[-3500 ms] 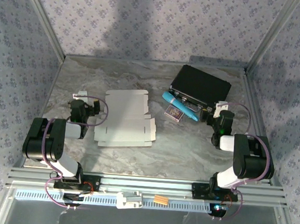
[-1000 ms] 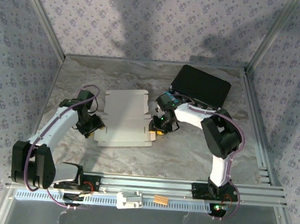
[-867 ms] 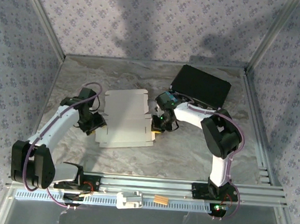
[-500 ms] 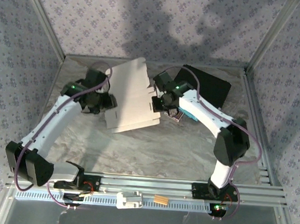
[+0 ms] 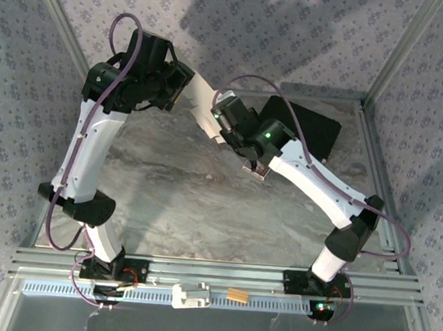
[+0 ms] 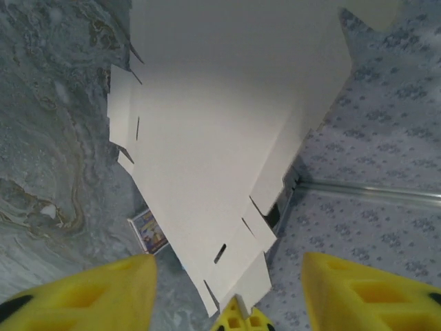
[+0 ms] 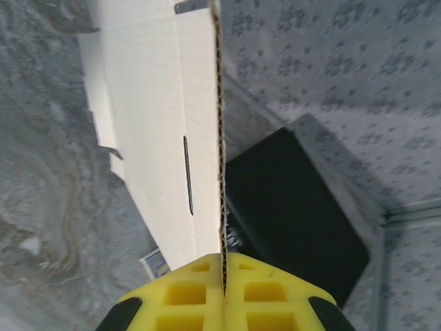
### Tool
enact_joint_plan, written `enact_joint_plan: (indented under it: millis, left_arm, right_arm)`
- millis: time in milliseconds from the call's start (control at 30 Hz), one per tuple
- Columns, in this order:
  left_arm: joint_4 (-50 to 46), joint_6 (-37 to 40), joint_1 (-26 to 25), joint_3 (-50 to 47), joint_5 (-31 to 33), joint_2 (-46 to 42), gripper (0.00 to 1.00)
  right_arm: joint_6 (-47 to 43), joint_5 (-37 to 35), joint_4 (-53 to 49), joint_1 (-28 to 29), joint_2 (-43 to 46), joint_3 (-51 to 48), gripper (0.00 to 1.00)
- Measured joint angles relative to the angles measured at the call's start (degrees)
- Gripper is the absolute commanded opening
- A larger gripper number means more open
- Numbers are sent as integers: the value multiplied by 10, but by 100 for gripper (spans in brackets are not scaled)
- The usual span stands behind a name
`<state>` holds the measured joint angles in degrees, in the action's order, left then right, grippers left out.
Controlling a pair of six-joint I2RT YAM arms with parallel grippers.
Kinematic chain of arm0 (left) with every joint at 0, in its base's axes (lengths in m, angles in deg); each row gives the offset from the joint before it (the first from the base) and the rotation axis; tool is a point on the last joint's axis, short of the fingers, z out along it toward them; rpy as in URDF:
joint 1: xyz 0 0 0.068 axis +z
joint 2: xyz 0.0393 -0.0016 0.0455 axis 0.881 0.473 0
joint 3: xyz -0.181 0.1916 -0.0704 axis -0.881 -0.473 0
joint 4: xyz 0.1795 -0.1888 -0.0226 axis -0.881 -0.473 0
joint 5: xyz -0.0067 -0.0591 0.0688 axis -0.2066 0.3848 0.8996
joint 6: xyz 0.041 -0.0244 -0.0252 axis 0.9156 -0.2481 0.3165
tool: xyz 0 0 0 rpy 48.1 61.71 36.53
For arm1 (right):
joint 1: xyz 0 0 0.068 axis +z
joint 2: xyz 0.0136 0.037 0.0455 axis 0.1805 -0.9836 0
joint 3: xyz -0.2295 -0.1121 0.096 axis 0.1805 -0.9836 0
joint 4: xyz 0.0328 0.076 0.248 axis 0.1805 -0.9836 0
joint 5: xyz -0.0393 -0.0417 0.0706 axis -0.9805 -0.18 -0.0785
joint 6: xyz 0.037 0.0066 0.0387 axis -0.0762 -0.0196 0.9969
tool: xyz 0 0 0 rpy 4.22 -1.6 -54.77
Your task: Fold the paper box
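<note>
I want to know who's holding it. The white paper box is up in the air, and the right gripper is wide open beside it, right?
Not quite. The paper box is up in the air, but the right gripper is not wide open beside it: it is pinched shut on the box's edge. The right wrist view shows this.

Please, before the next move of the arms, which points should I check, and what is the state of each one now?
1. The right gripper is shut on the edge of the paper box: ok.
2. The left gripper grips the sheet: not ok, it is open, one finger on each side.
3. The paper box is lifted off the table: ok.
4. The black case and the card packet are clear of both grippers: ok.
5. Any flap is already folded: cannot tell.
</note>
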<state>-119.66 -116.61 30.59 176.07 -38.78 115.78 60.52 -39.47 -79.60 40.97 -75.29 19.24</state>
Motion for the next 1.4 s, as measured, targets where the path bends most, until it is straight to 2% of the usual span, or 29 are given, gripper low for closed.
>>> enact_joint_plan:
  millis: [300,533,633,733,833,933,967,1000,1100,1167,1267,1333,1400]
  left_arm:
    - [-80,-21,-7,11,61,28,65]
    - [-95,-15,1,6,96,56,64]
    - [-94,-12,3,2,105,57,60]
    - [-94,-13,5,-18,111,55,50]
    - [-91,-16,9,-63,113,51,36]
    - [-73,-21,16,-123,111,37,17]
    - [-59,-25,21,-146,107,28,9]
    - [-46,-29,25,-165,99,18,1]
    - [-4,-34,42,-218,77,-16,0]
    - [39,-36,61,-266,49,-48,0]
    - [118,-52,98,-350,-14,-102,0]
    - [148,-62,120,-364,-56,-110,0]
    - [187,-71,141,-364,-98,-108,0]
  right_arm:
    - [-47,-80,-3,57,-32,18,0]
    - [-76,-124,2,104,-34,18,0]
    - [-84,-142,4,116,-37,18,0]
    - [-88,-160,9,120,-42,18,0]
    - [-92,-177,14,123,-46,18,0]
    - [-102,-190,17,129,-49,18,0]
    - [-106,-192,18,133,-51,18,0]
    - [-109,-193,22,138,-52,17,7]
    - [-101,-197,29,153,-51,19,50]
    - [-81,-192,16,157,-50,33,66]
    - [-40,-164,-18,153,-37,64,77]
    - [-2,-112,-42,138,-12,89,78]
    - [74,-38,-67,98,33,109,76]
